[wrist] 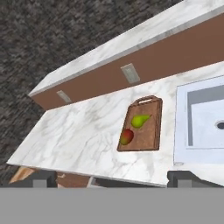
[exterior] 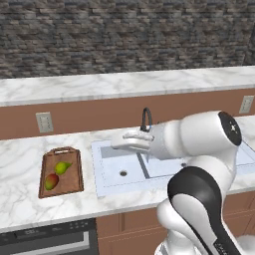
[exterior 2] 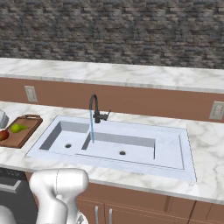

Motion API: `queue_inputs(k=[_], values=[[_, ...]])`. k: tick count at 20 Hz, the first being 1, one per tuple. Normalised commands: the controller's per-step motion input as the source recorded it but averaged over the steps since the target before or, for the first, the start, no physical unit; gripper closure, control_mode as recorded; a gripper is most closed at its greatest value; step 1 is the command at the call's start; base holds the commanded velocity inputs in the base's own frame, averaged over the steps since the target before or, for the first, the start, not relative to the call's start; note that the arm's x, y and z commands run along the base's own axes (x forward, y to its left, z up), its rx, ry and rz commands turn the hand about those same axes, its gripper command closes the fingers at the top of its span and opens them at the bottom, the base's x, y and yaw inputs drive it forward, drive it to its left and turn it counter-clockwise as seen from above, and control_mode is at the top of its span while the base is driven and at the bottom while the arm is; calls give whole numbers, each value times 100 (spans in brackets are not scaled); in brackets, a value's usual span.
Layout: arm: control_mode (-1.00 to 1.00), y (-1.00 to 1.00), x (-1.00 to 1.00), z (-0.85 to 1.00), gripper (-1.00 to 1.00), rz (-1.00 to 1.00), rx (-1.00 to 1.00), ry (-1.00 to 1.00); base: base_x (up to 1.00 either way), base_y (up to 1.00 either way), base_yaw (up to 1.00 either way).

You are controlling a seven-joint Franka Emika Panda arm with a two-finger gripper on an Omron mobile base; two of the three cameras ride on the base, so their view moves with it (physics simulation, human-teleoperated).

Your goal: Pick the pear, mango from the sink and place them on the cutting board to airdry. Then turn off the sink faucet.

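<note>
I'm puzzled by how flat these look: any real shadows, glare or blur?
Left base view: sharp, evenly lit, faint shadow inside the sink. Right base view: no glare, water stream from the faucet crisp. Hand view: tilted, the cutting board and pear clear, no blur.

Left base view: the arm covers the sink's (exterior: 117,172) right basin and most of the sink faucet (exterior: 146,119) — lever not discernible. Right base view: the cutting board (exterior 2: 22,131) and mango (exterior 2: 3,135) are cut by the left edge. Gripper jaw state — cannot be determined.
</note>
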Motion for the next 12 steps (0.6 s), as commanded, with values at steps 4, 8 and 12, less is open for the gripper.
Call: queue_inputs(k=[4, 8, 12], values=[[-100, -32, -45, 57, -100, -4, 0, 7, 0, 0, 0], [-100, -42, -44, 42, -100, -2, 0, 7, 0, 0, 0], [-100, -59, -29, 4, -100, 0, -1, 0, 0, 0, 0]])
